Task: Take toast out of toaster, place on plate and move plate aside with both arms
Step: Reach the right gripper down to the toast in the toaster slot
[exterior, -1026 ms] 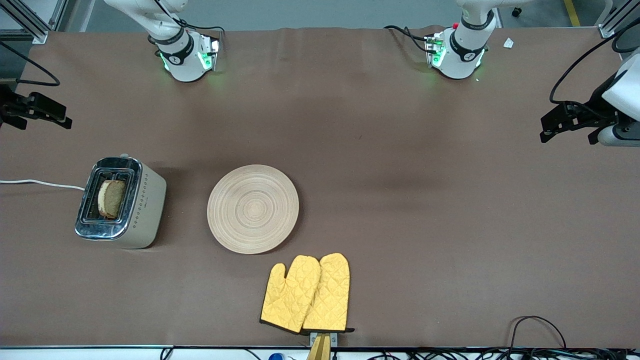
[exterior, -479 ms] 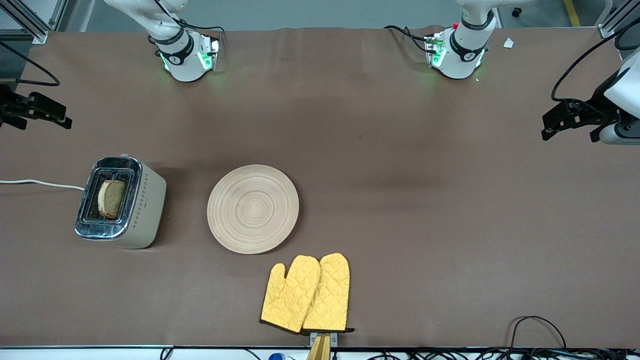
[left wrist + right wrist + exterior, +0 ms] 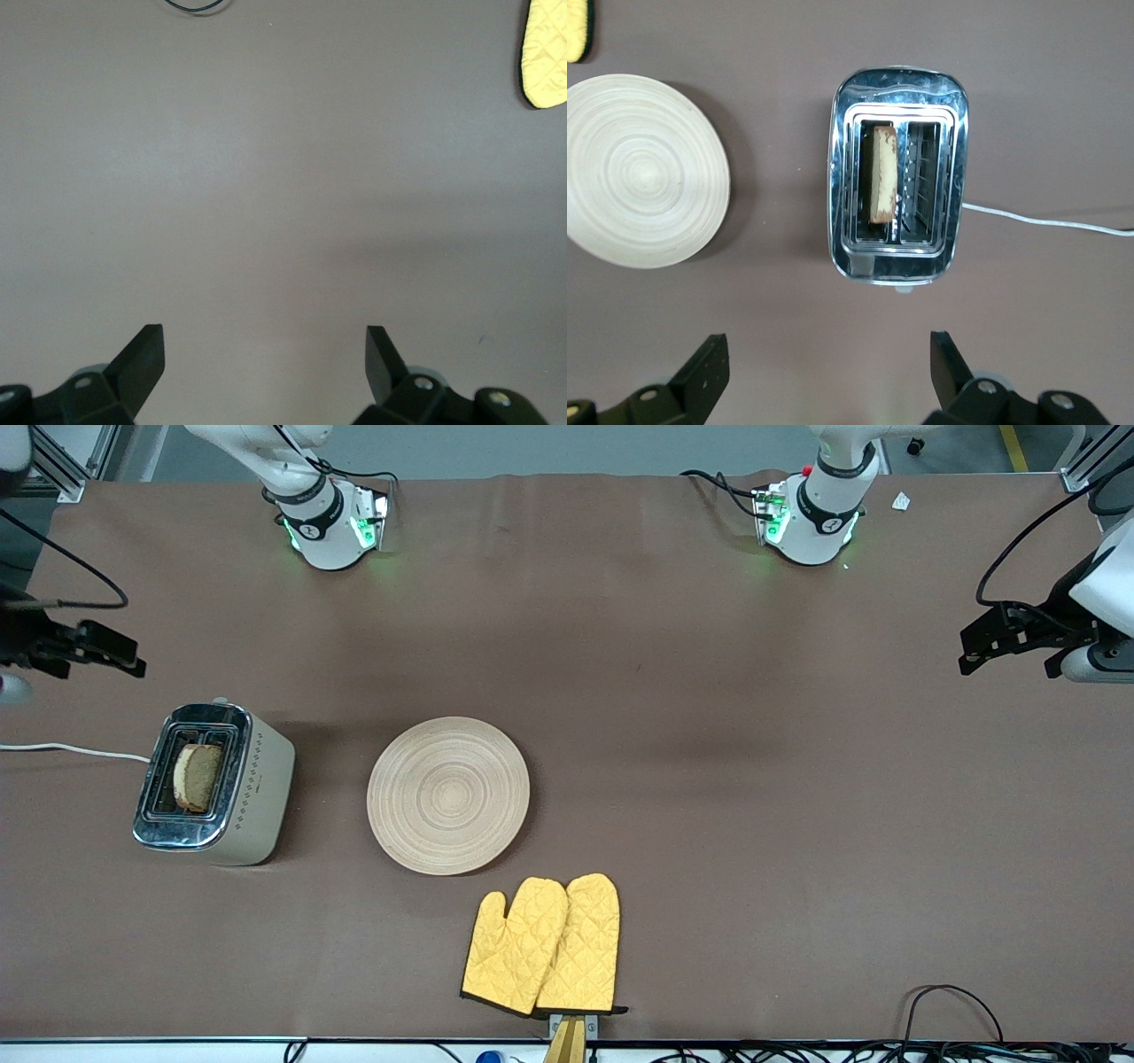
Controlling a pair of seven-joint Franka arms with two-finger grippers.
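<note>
1 toast [image 3: 197, 777] upright in 1 toaster [image 3: 213, 784], under the right jaws [image 3: 828, 372], which are spread and empty. 1 plate [image 3: 448, 794] on the desk [image 3: 709, 691] beside the toaster. 2 yellow mitts [image 3: 543, 945] near the plate. Left jaws [image 3: 264, 363] spread, empty, over bare desk.

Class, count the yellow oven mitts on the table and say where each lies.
2: the oven mitts lie side by side, overlapping, nearer the camera than the plate: one toward the right arm's end, the other beside it.
</note>
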